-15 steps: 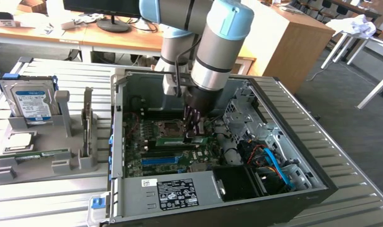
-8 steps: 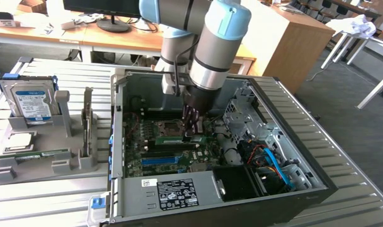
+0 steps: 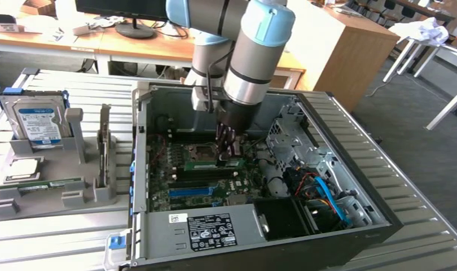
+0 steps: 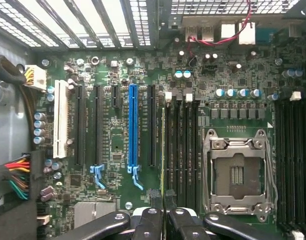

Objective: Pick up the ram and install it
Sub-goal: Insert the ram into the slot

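The ram (image 3: 210, 165) is a thin green stick held low inside the open computer case (image 3: 364, 186), just above the motherboard beside the processor socket (image 3: 201, 151). My gripper (image 3: 228, 153) reaches straight down into the case and is shut on it. In the wrist view the ram (image 4: 164, 155) shows edge-on as a thin line between my fingertips (image 4: 151, 220), running along the black memory slots (image 4: 181, 145) next to the empty socket (image 4: 236, 172). I cannot tell whether it is touching a slot.
A grey holder (image 3: 33, 200) at the exterior view's left carries a silver hard drive (image 3: 35, 123), a small square processor chip (image 3: 25, 167) and another green stick (image 3: 46, 184). Cables and a power supply (image 3: 210, 230) crowd the case's near end. A blue expansion slot (image 4: 132, 125) lies beside the memory slots.
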`<move>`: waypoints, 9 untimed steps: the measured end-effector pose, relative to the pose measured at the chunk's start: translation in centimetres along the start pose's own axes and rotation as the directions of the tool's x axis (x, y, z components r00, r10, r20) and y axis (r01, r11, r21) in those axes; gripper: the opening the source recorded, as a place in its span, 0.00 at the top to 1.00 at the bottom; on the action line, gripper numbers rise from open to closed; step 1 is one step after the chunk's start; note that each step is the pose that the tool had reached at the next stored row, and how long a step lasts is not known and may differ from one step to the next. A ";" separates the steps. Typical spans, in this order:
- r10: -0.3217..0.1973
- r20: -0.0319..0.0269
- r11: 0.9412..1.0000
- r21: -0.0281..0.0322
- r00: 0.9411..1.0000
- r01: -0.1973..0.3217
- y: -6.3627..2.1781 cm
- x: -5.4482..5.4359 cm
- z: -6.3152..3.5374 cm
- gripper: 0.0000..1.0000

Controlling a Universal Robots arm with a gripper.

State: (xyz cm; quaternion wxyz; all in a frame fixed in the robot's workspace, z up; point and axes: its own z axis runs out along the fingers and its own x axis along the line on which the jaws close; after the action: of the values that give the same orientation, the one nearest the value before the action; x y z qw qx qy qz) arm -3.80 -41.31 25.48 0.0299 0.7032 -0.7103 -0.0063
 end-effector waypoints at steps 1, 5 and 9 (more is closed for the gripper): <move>-0.006 -0.001 1.000 0.000 1.000 0.006 0.01 -0.1 0.03 0.87; -0.013 -0.001 1.000 0.000 1.000 0.013 0.05 -0.7 0.16 0.87; -0.013 -0.001 1.000 0.000 1.000 0.013 0.23 -0.7 0.30 0.87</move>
State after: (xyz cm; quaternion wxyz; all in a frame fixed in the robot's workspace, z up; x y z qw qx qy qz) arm -4.04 -40.63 25.17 0.0301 0.7080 -0.7056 -0.0061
